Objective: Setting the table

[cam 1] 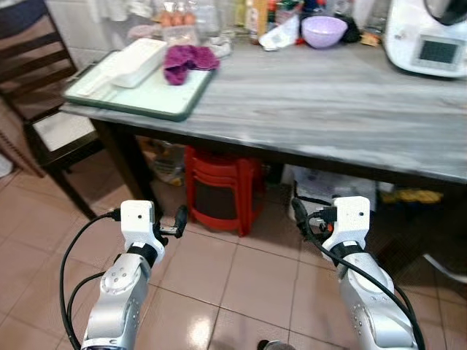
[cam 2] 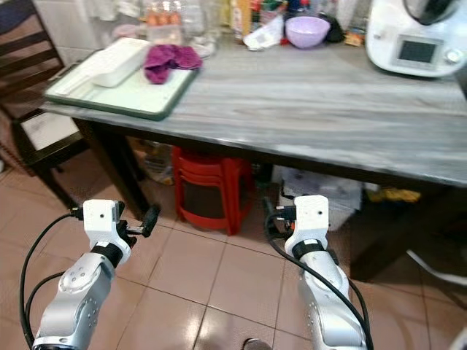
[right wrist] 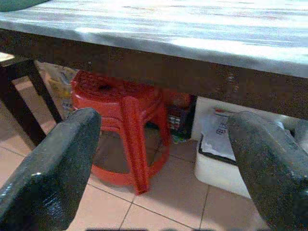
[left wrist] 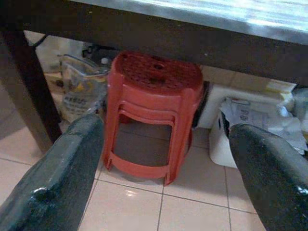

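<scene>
Tray (cam 1: 87, 102) on the table (cam 1: 328, 109) holds a purple cloth (cam 1: 186, 60).

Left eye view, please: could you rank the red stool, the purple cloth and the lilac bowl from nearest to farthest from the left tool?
1. Red stool, under the table, just ahead of the left tool.
2. Purple cloth, on the tray at the table's left end.
3. Lilac bowl, at the table's far edge.

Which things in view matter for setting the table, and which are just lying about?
For the job:
- table
- green-rimmed tray
- white container on the tray
- purple cloth on the tray
- left tool, open
- right tool, open

Lying about:
- red stools under the table
- purple bowl
- white appliance
- chair
</scene>
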Robot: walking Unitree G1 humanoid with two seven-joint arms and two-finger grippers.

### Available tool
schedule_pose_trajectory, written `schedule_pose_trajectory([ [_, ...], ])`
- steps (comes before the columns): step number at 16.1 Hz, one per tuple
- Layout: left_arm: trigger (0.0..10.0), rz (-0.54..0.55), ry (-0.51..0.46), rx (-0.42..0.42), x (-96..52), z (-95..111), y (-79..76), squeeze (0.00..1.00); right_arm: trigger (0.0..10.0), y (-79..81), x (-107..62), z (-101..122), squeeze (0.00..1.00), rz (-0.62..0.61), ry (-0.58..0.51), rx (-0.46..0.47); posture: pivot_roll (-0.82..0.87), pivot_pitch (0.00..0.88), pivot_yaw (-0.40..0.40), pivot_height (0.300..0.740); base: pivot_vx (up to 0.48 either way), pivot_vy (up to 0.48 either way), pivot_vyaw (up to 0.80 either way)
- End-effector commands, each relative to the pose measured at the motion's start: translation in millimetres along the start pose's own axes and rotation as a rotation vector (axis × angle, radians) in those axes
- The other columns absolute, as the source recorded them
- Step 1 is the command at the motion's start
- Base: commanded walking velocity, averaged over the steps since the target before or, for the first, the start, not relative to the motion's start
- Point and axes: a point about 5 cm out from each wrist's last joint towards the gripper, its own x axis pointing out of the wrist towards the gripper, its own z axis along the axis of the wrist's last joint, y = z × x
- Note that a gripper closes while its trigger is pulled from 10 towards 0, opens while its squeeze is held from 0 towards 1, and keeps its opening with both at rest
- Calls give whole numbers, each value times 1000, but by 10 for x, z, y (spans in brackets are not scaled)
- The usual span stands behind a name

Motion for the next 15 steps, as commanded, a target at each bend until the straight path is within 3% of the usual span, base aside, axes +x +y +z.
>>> schedule_pose_trajectory([
  [1,10000,17,24,5,-15,-37,37,0,10000,12,2,-3,0,-4,4,9,-129,129,47,740,0,0,-631],
  [4,10000,16,26,6,-12,-38,31,0,10000,6,6,-4,0,-6,4,11,-129,129,47,740,0,0,-575],
  [15,10000,13,27,13,-1,-21,23,0,10000,-4,4,8,0,-14,-4,18,-130,131,51,740,-265,0,0],
])
